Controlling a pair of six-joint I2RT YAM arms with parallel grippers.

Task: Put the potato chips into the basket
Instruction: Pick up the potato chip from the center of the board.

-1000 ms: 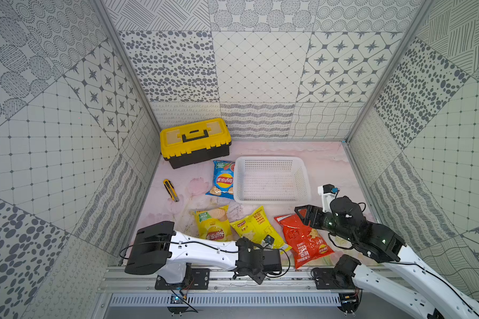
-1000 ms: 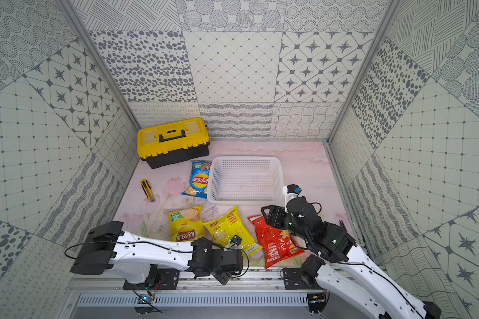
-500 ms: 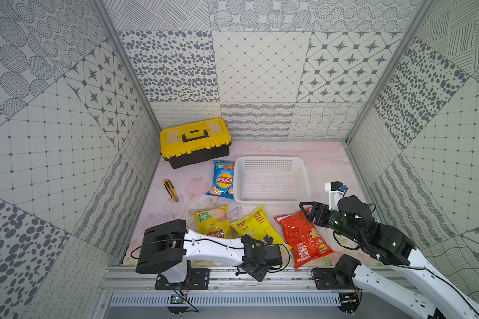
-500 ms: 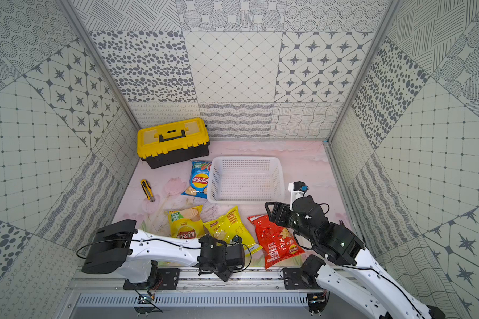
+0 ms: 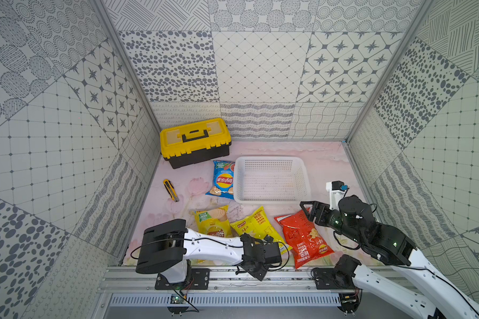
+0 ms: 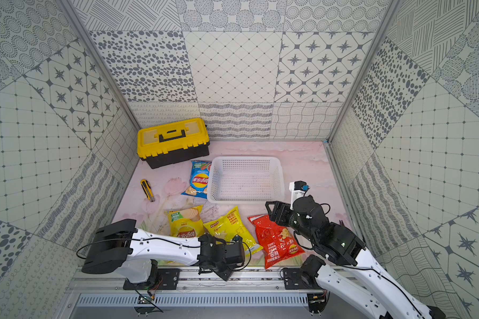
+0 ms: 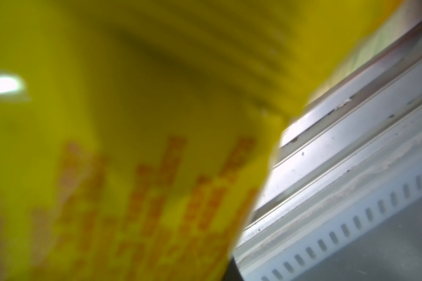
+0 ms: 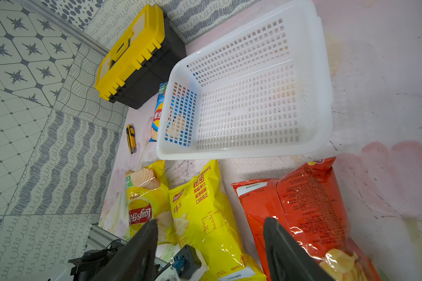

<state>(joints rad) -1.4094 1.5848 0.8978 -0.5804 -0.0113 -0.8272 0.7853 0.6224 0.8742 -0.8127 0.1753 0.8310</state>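
Note:
Four potato chips bags lie on the pink floor in front of and beside the empty white basket (image 5: 268, 200) (image 6: 244, 200) (image 8: 241, 153). They are a blue bag (image 5: 224, 182), a yellow bag (image 5: 212, 223), a middle yellow bag (image 5: 256, 223) (image 8: 205, 214) and a red bag (image 5: 304, 240) (image 8: 310, 202). My left gripper (image 5: 256, 265) sits low over the middle yellow bag's near end. Its fingers are hidden, and that bag (image 7: 132, 146) fills the left wrist view at close range. My right gripper (image 5: 306, 211) (image 8: 211, 221) hovers open above the red bag's far end, holding nothing.
A yellow-and-black toolbox (image 5: 195, 142) stands at the back left, and a yellow utility knife (image 5: 171, 190) lies near the left wall. The metal rail (image 5: 288, 272) runs along the front edge, right under the left wrist. Patterned walls close in on three sides.
The left jaws have closed at the middle yellow bag's near end, and the left arm has moved slightly down. The right arm has shifted only a little.

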